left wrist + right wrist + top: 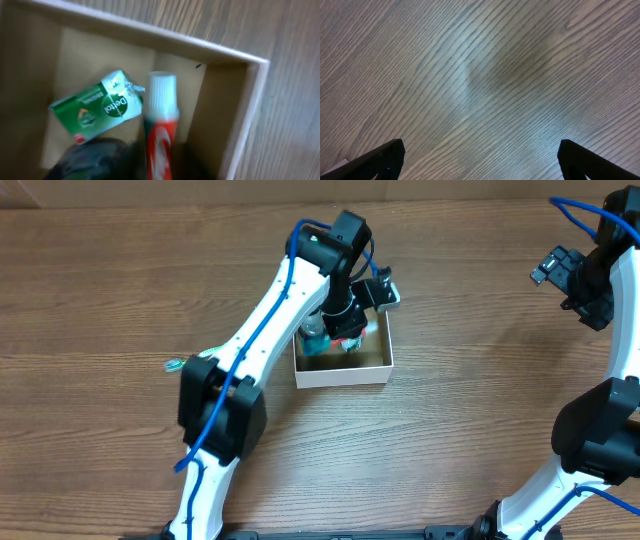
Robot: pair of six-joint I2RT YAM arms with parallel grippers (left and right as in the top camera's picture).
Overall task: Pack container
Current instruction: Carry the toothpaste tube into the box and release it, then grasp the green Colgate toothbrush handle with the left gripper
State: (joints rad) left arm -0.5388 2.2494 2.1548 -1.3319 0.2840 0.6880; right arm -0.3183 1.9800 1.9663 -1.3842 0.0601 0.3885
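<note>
Overhead: the container [343,376] sits mid-desk [120,280]. The left arm reaches across it, with the left tool [345,330] above it. Left wrist: the tool appears to pinch the toothpaste tube [160,125], just right of the soap box [97,110]. Lower the tube flat before you release it. Right wrist: the right tool [480,162] hangs spread over the desk, far right.
</note>
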